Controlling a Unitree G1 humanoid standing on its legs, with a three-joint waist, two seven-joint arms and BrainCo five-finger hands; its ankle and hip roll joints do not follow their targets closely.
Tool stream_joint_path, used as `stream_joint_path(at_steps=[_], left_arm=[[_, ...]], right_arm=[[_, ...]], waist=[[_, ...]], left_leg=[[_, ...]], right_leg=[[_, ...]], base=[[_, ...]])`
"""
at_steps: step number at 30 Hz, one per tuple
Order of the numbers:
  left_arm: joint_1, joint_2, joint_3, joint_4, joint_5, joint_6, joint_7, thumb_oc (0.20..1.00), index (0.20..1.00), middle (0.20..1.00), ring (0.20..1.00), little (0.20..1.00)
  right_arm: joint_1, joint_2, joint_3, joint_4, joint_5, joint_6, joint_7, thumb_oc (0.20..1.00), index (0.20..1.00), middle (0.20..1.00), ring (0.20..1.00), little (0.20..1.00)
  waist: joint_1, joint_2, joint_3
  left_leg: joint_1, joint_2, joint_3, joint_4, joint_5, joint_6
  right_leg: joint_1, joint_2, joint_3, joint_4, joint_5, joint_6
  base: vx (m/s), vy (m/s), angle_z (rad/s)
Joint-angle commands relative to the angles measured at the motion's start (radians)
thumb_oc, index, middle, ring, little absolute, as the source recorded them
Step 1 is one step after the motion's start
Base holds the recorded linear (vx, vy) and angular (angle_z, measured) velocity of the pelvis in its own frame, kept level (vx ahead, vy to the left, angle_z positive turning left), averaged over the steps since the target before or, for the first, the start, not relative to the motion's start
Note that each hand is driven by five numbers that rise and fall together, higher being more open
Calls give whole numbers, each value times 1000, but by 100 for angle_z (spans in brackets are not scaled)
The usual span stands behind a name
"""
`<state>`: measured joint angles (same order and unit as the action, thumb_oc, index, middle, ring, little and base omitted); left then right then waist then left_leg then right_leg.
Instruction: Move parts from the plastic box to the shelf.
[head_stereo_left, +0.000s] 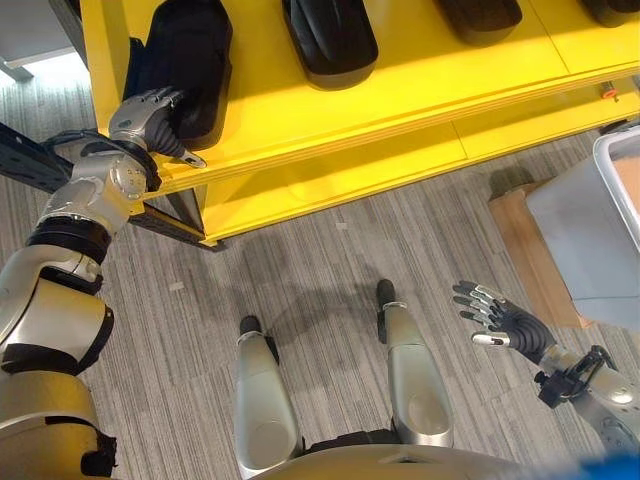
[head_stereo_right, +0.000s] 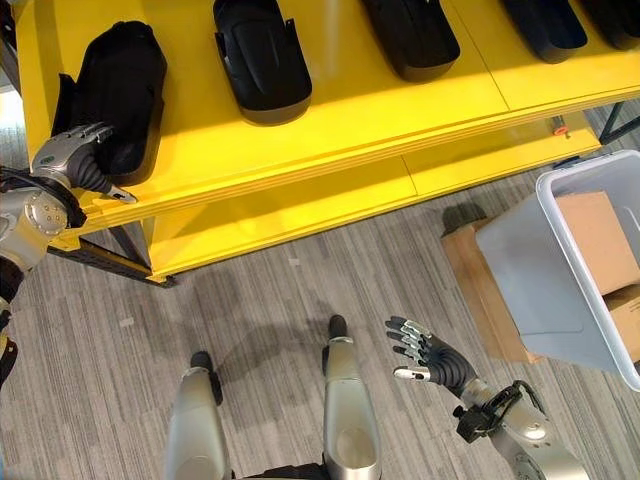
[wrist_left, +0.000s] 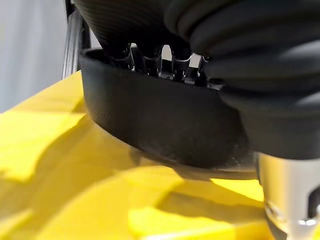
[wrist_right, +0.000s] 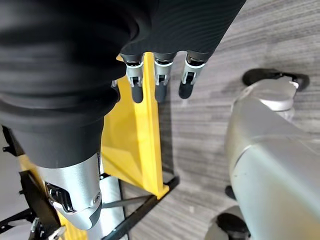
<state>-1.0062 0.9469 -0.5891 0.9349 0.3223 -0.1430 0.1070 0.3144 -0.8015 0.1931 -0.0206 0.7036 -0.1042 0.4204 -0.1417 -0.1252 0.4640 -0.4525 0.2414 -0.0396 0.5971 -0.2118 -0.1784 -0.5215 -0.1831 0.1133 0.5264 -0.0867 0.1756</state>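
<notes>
The robot stands facing a yellow shelf (head_stereo_right: 330, 120) on a grey striped carpet floor (head_stereo_right: 270, 300). Its left hand (head_stereo_left: 150, 118) is up at the near left corner of the upper shelf board, laid over the near end of a black moulded part (head_stereo_right: 120, 85) that rests flat on the yellow surface. In the left wrist view the fingers (wrist_left: 150, 57) reach down over the rim of that part (wrist_left: 165, 120) without closing on it, with the thumb pointing out over the shelf edge, so the hand is open over the part and not gripping it. To the right along the same board lie more black parts of the same kind: a second part (head_stereo_right: 260, 60) next to it, a third part (head_stereo_right: 415, 35) further right, and another part (head_stereo_right: 545, 25) beyond that at the far edge. The right hand (head_stereo_right: 432, 358) hangs low over the floor on the right, palm turned up, its fingers spread and straight, holding nothing. Further right stands the grey plastic box (head_stereo_right: 560, 270), upright, resting on a brown cardboard box (head_stereo_right: 480, 290) on the floor, with cardboard pieces (head_stereo_right: 600, 240) visible inside it.
</notes>
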Motion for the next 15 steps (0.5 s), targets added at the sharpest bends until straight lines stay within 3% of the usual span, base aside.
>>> stream_joint_path(at_steps=[1,15], left_arm=[[22,-40,105,88,-173,29,-13,1000,1000,1000,1000,1000],[-86,-157,161,180,-493,27,-1,1000,1000,1000,1000,1000]], right_arm=[[33,-9,-6,17,46,-13,14,1000,1000,1000,1000,1000],[25,-32,7,15,52,3,5,1000,1000,1000,1000,1000]], waist=[[-1,-28,-48],[-22,-42,-57]], left_leg=[[-32,-6,-12,-12,66,33],[-30,0,-14,-10,68,25]], right_leg=[[-4,-32,25,-20,41,-22],[-15,-22,36,-6,39,-22]], base=[[0,0,0],[4,-2,-1]])
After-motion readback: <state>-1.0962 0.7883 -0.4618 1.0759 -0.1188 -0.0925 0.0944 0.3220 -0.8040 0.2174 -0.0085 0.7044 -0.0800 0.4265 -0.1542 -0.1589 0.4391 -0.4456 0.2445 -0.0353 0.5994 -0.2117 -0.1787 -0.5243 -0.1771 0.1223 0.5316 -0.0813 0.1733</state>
